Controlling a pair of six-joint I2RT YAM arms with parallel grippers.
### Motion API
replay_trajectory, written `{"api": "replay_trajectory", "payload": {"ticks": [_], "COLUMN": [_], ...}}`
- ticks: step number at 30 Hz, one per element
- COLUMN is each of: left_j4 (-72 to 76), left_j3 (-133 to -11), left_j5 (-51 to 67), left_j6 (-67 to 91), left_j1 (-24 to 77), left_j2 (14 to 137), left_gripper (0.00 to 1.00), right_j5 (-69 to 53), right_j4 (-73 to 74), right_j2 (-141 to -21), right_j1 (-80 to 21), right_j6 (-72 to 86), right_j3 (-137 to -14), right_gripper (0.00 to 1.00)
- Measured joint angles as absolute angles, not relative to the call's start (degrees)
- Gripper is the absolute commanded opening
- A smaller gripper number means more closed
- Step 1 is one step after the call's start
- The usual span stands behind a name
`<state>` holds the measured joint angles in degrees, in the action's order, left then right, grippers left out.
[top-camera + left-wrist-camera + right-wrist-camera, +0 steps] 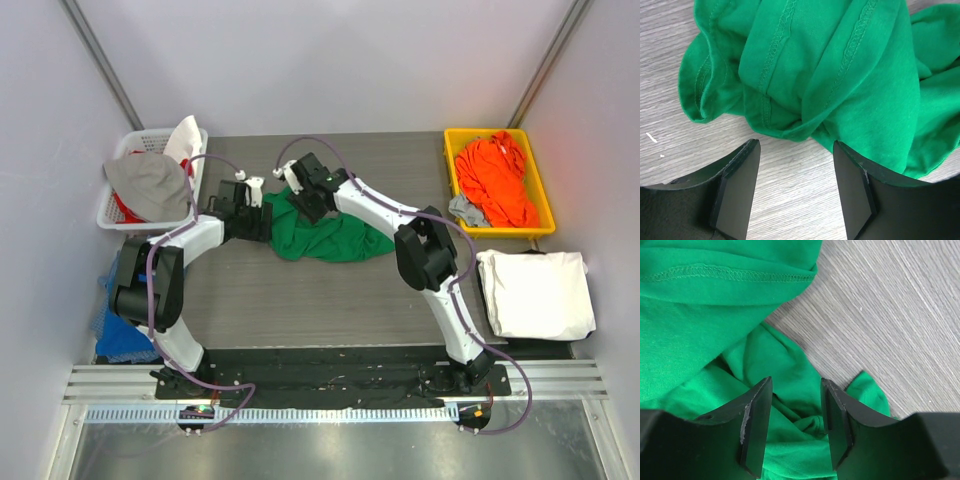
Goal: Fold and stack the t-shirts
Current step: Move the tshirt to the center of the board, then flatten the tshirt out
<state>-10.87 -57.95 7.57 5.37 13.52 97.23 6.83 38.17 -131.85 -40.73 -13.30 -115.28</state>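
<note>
Your green t-shirt [325, 235] lies crumpled in a loose heap on the surface [300, 300], somewhat toward the far edge and roughly midway between the left and right edges. Both arms reach in over its left end.

Your left claw [795, 144] is released. Its fingers stand well apart, low over the wood grain, with bare surface between them. The bunched hem and stitched seams of the shirt sit just ahead of the tips. The fabric touches or overlaps the outer side of one finger [855, 190], but nothing is pinched.

Your right claw [796, 382] is also released, at the far-left part of the heap. Its jaws stand apart with a fold of green cloth in the gap. The pads are not pressed onto it, so you have no grasp there.

The orange t-shirt [495, 180] is piled unfolded in the yellow bin [450, 170] at the far right corner. The white t-shirt [535, 290] lies folded flat at the right edge, nearer the arm bases. A white basket [115, 215] at the far left corner holds a grey cloth [150, 185].
</note>
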Motion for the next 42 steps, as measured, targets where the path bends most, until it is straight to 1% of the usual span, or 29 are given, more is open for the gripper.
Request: {"api": "replay_trajectory", "payload": {"ticks": [3,7,11,12,14,17,18,20,21,23,28,34,37,42], "left_j4": [-10.4,-9.8,-9.5,-9.4,-9.3,-9.3,-9.3,-9.4,-9.4,-9.5,-9.7,-11.1,-12.7,-15.4], "left_j3": [-58.1,-59.0,-59.7,-60.0,-60.4,-61.0,-61.2,-61.7,-62.0,-62.8,-63.1,-63.1,-63.1,-63.1], "left_j5": [7.6,7.5,7.2,7.1,7.0,6.6,6.5,6.1,6.0,5.8,5.5,4.2,3.8,3.5], "left_j6": [5.9,6.0,6.0,6.0,6.0,6.1,6.2,6.5,6.6,6.9,6.6,4.2,3.2,1.0], "left_j1": [13.5,13.5,13.5,13.5,13.5,13.5,13.5,13.5,13.5,13.5,13.5,13.5,13.5,13.5], "left_j2": [97.4,98.3,98.9,99.1,99.5,100.1,100.3,100.7,101.0,101.5,101.8,101.2,99.0,91.4], "left_gripper": [0.61,0.55,0.52,0.48,0.45,0.31,0.23,0.15,0.07,0.01,0.00,0.00,0.00,0.00], "right_j5": [7.0,7.2,7.4,7.4,7.4,7.4,7.4,7.4,7.4,7.4,7.7,8.6,9.1,10.3], "right_j4": [38.1,37.7,37.7,37.6,37.5,37.3,37.3,37.3,37.3,37.3,36.9,36.8,36.8,35.8], "right_j2": [-131.6,-130.5,-129.3,-129.1,-128.6,-128.2,-128.1,-128.0,-128.0,-127.9,-125.9,-119.1,-114.0,-106.2], "right_j1": [-40.6,-40.3,-40.0,-40.0,-39.9,-39.6,-39.6,-39.5,-39.5,-39.4,-38.9,-36.8,-34.1,-29.7], "right_j6": [-13.4,-13.4,-13.5,-13.5,-13.5,-13.5,-13.5,-13.5,-13.5,-13.5,-13.6,-13.6,-13.6,-13.6], "right_j3": [-115.0,-114.1,-113.2,-113.0,-112.4,-111.5,-111.4,-111.2,-111.0,-110.8,-107.6,-100.9,-96.9,-89.8], "right_gripper": [0.49,0.49,0.47,0.47,0.46,0.45,0.45,0.44,0.44,0.43,0.39,0.40,0.41,0.41]}}
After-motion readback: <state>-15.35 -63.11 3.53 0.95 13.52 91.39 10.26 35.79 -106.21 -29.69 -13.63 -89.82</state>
